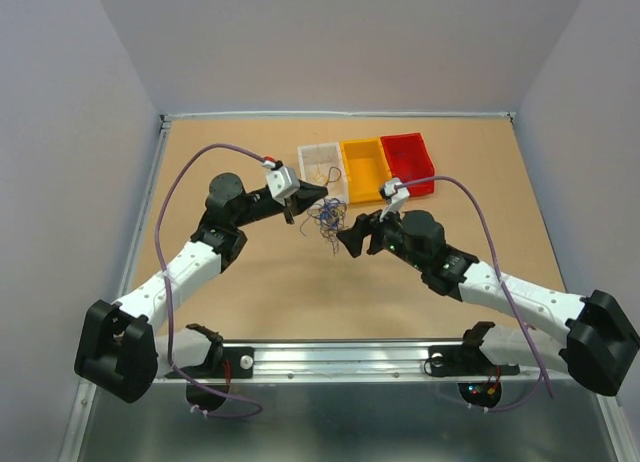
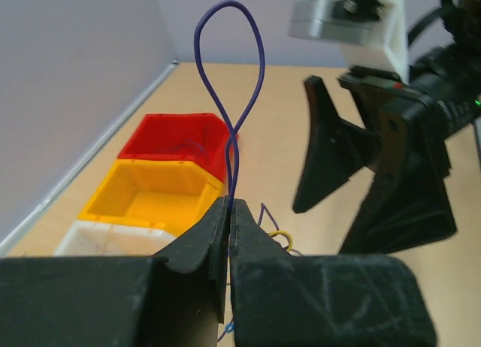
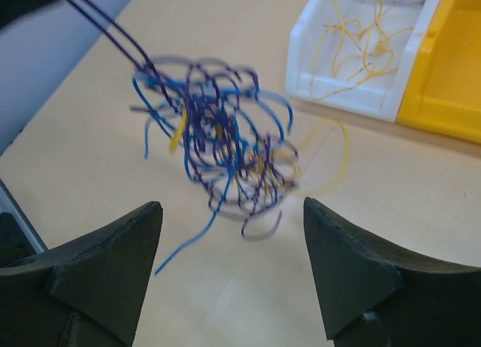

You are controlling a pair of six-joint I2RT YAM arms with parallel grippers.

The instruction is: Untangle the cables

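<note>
Closest in, on the left: squeezed tight on one purple wire [image 2: 229,148] with the left gripper [image 2: 228,212], jaws pressed together, a tall loop of it sticking up above the tips. On the right: spread wide with the right gripper [image 3: 229,212], nothing between the jaws, well above the table [image 1: 250,282]. Just past both, right between them: a messy ball of cables [image 3: 218,152], mostly blue and purple with a bit of yellow, tied to that purple wire; hanging from it in the air, well off the table. Looks like the step of pulling one wire out, not done yet. Next, most likely: grab or pin the ball with the open jaws, then pull the purple wire away slowly, so as not to drag the whole ball along. Farther back, side by side: a white box [image 1: 305,167] with loose yellow wires [image 3: 368,31] inside, a yellow box [image 1: 363,167], a red box [image 1: 408,160].
</note>
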